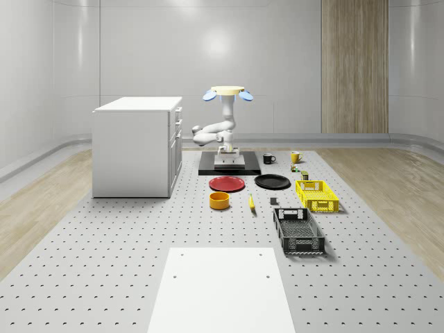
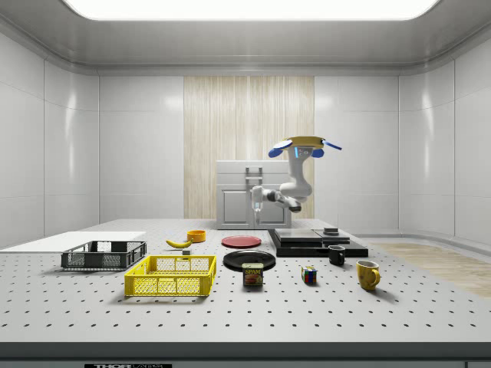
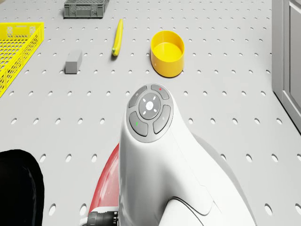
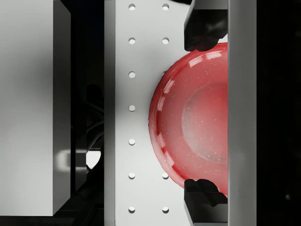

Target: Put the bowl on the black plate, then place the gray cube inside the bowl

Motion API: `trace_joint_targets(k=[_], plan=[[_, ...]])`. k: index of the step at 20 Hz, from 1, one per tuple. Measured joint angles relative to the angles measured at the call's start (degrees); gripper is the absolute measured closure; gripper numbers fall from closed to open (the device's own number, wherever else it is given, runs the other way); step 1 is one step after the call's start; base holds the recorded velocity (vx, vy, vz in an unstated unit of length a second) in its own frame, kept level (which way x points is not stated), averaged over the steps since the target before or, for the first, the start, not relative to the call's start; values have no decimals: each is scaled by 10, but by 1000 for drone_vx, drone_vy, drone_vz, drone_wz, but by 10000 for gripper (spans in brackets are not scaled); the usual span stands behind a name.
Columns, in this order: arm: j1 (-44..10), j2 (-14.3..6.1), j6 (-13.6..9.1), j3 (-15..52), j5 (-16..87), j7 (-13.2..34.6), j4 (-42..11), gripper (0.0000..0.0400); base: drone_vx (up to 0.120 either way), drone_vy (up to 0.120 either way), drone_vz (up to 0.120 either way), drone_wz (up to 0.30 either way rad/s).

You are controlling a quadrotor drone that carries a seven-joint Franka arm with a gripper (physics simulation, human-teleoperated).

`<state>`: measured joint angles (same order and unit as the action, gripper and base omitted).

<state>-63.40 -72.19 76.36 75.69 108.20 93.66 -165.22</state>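
The drone [image 1: 227, 91] is seen hovering in the air over the black pad [image 1: 229, 168], beside the white cabinet [image 1: 137, 146]. The arm is hung below it and bent down. In the side view the gripper [image 2: 257, 204] is held well above the table [image 2: 399, 307], over the edge of the pad on the side of the red plate [image 2: 241, 241]. In the wrist view the gripper [image 4: 205, 113] is pointed down at the red plate [image 4: 188, 117]. Its fingers [image 4: 203, 29] are spread wide apart and nothing is held between them.

The bowl [image 1: 219, 200] is yellow and is stood upright on the table, just in front of the red plate [image 1: 227, 183] in the whole-scene view and apart from it. The black plate [image 1: 272, 182] is laid next to the red plate, on the whole-scene view's right, and nothing is carried on it. The cube [image 1: 274, 202] is found on the table in front of the black plate, between the banana [image 1: 251, 202] and the yellow basket [image 1: 317, 195], just behind the gray crate [image 1: 299, 231]. In the drone view the bowl [image 3: 167, 52], the banana [image 3: 117, 36] and the cube [image 3: 73, 62] are shown in a row, each apart from the others.
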Motion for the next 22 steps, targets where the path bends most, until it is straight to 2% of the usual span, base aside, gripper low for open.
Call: trace_joint_targets(k=[3, 7, 22], plan=[[-2, -7, 7, 2, -3, 2, 0, 0, 120, 0, -13, 0], [-5, -16, 15, 4, -8, 4, 1, 0, 120, 0, -110, 0], [-13, -47, 44, 11, -22, 12, 3, 0, 120, 0, 0, 0]])
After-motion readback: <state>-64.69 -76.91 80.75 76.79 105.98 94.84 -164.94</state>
